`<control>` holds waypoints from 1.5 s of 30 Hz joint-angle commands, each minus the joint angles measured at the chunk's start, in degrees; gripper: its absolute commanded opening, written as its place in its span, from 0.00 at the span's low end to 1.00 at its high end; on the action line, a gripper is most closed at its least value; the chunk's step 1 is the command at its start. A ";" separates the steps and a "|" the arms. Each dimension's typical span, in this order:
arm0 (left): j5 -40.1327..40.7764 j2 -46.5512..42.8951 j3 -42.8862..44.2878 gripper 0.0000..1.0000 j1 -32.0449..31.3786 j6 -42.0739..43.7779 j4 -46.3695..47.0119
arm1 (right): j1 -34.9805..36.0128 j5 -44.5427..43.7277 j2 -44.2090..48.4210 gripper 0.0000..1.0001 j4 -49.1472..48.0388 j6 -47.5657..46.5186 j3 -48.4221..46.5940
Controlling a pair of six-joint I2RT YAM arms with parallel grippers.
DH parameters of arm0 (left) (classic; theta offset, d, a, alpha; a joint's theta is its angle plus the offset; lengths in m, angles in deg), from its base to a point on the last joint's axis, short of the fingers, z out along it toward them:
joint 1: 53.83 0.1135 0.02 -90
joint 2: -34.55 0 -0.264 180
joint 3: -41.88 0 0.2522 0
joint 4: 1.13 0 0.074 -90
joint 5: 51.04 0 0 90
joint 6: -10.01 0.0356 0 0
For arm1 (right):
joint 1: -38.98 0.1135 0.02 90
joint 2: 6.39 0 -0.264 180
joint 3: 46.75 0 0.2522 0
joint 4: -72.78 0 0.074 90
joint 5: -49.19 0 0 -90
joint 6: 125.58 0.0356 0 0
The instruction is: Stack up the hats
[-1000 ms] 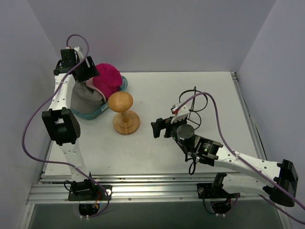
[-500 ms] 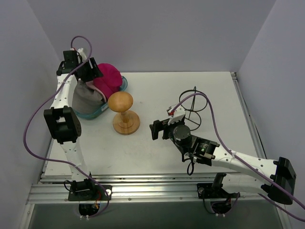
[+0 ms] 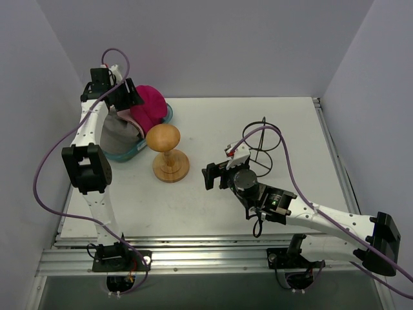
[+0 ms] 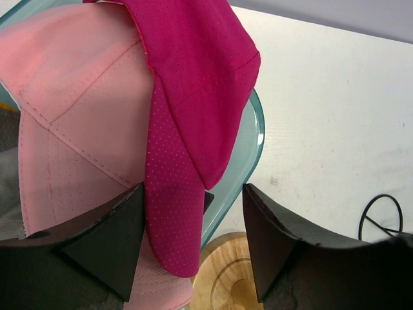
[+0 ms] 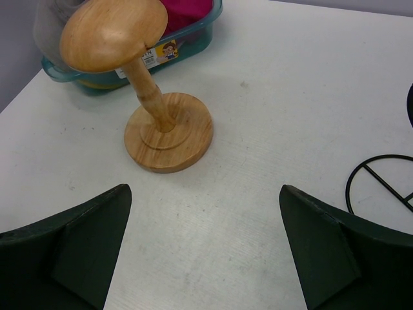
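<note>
Compared with a moment ago, the left gripper (image 4: 193,216) sits further over the tub (image 4: 250,132), and its fingers are closer together. They are still apart, one on each side of the magenta cap (image 4: 193,77) brim, ready to pinch it. That cap lies on the light pink cap (image 4: 77,116) in the tub. The right gripper (image 5: 203,219) is spread wide and empty, waiting by the wooden stand (image 5: 113,32), probably where the hats go.
</note>
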 commanded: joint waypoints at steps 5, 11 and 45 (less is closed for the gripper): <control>-2.14 1.01 1.09 0.64 -0.63 0.74 -0.51 | 0.69 -2.55 -0.49 0.94 -0.06 -0.80 -2.74; -1.79 1.89 1.09 0.52 -0.72 1.09 -1.65 | 0.95 -2.90 -0.32 0.94 -0.15 -0.80 -2.66; -16.91 -18.23 -16.65 0.02 -0.89 -29.65 38.48 | 2.18 -4.39 1.53 0.94 -1.55 -2.38 -1.78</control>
